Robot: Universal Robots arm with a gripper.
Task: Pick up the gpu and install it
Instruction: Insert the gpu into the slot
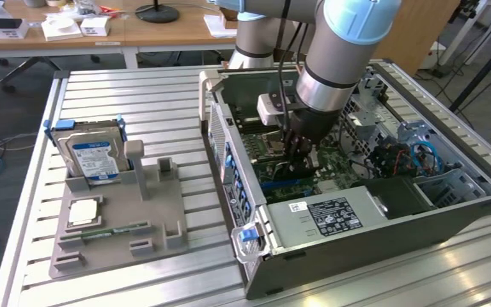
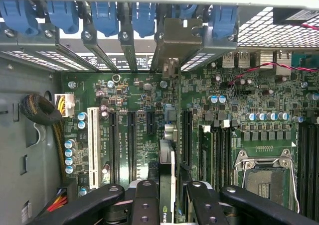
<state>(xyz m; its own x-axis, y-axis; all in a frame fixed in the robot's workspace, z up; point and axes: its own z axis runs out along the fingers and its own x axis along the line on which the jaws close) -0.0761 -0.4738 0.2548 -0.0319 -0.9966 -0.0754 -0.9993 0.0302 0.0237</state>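
Observation:
The gpu (image 2: 167, 175) stands edge-on between my fingers, a thin dark card with a logo near its held end. Its metal end bracket (image 2: 175, 36) sits at the rear slot openings of the computer case (image 1: 228, 147). My gripper (image 2: 169, 207) is shut on the card, one black finger (image 2: 144, 205) on each side. The card hangs over the motherboard (image 2: 239, 110), in line with the black expansion slots (image 2: 186, 135); I cannot tell whether it touches one. In the exterior view the gripper (image 1: 301, 165) reaches down inside the open case over the board.
A grey holder tray (image 1: 117, 220) at the exterior view's left carries a silver hard drive (image 1: 92, 157), a chip (image 1: 84, 211) and a green memory stick (image 1: 105, 231). Inside the case lie the power supply (image 1: 331, 214), cables (image 1: 420, 157) and blue slot latches (image 2: 104, 16).

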